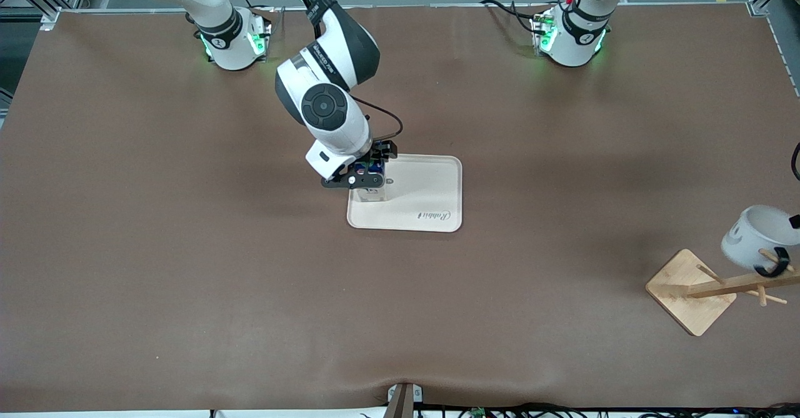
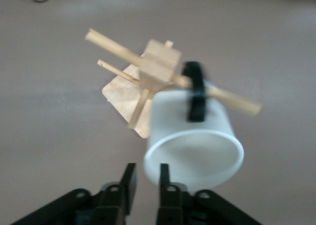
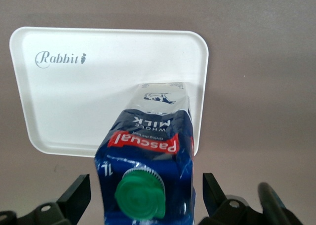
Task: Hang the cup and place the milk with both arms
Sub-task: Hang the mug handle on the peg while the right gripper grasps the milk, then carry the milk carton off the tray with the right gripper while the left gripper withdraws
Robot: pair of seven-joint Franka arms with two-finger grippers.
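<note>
The milk [image 3: 148,151], a blue carton with a green cap and red label, stands upright on the white tray [image 1: 431,187], at the tray's corner toward the right arm's end. My right gripper [image 3: 145,195] is around the carton's top, open, with a gap on each side; it also shows in the front view [image 1: 369,177]. The white cup [image 1: 757,235] hangs by its black handle [image 2: 195,92] on a peg of the wooden rack [image 1: 687,293]. My left gripper [image 2: 147,174] is beside the cup's rim [image 2: 192,151], its fingers slightly apart and empty.
The rack stands near the left arm's end of the table, nearer the front camera than the tray. Its other pegs [image 2: 118,47] stick out bare. Brown table cloth [image 1: 187,249] lies around both.
</note>
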